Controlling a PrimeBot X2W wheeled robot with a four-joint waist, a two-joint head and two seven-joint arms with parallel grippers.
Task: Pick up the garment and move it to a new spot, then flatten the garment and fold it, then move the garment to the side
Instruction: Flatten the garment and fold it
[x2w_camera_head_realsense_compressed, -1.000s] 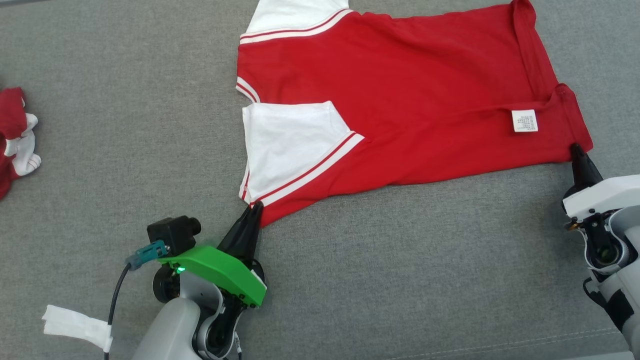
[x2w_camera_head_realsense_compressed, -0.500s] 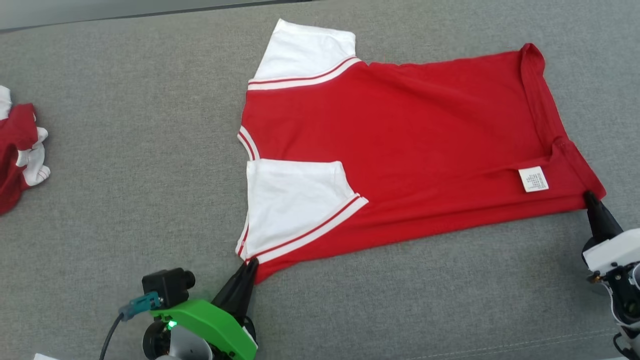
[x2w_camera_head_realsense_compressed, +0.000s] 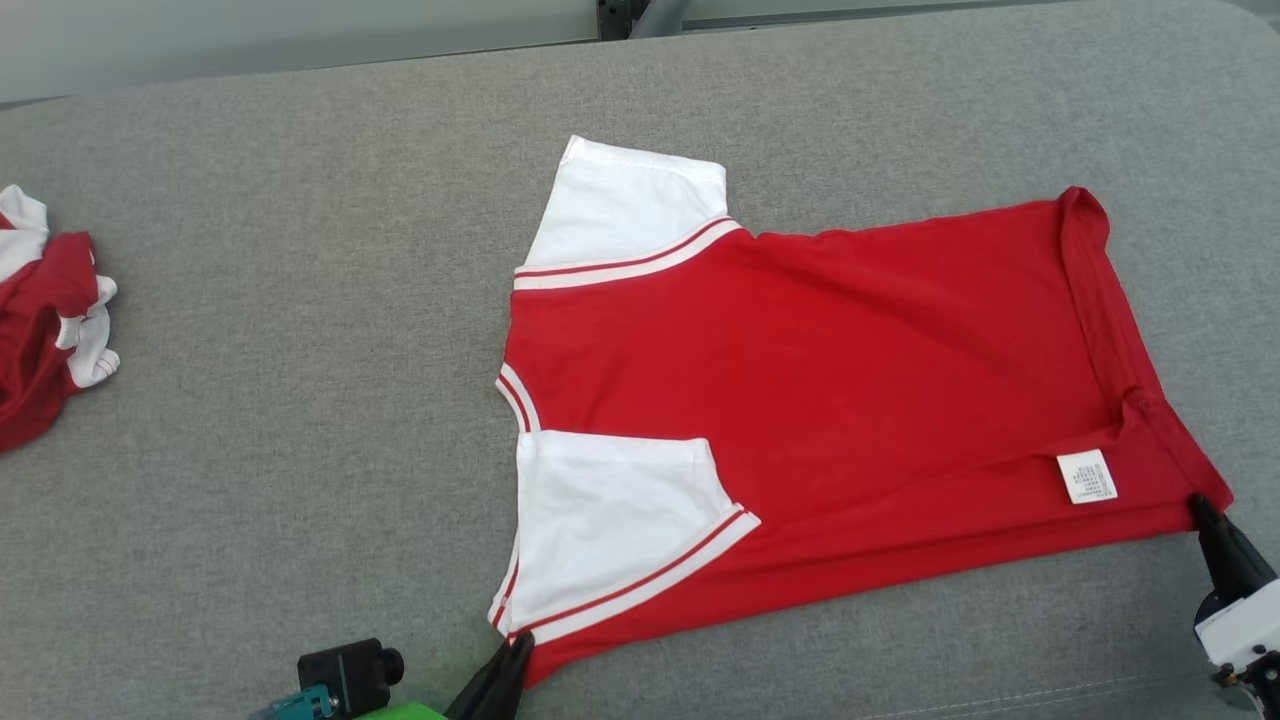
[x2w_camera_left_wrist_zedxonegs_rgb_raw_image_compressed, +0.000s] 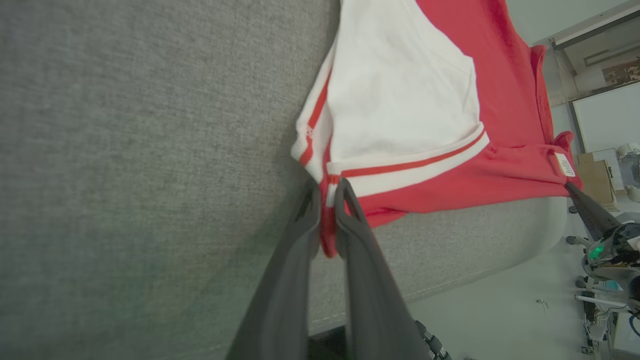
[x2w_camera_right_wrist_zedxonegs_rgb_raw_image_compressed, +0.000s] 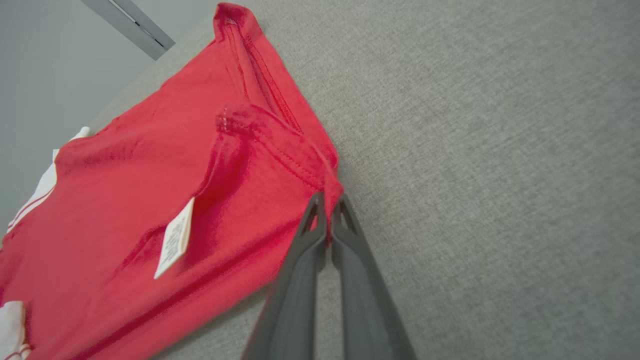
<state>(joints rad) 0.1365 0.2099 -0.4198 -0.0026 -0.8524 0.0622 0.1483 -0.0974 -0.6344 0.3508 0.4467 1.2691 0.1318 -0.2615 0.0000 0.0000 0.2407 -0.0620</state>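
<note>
Lying flat on the grey desk (x2w_camera_head_realsense_compressed: 300, 500), the red-and-white shirt (x2w_camera_head_realsense_compressed: 850, 400) is held at two near corners. The jaws of the left gripper (x2w_camera_left_wrist_zedxonegs_rgb_raw_image_compressed: 327, 192) are closed on the corner by the white sleeve, those of the right gripper (x2w_camera_right_wrist_zedxonegs_rgb_raw_image_compressed: 327, 202) on the hem corner.

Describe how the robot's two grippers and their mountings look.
Left gripper: two long, dark grey fingers tapering to narrow tips; beside it a small black camera box with a teal connector and a bright green cover. Right gripper: matching dark fingers with triangular cut-outs near the tips, mounted on a white housing.
</note>
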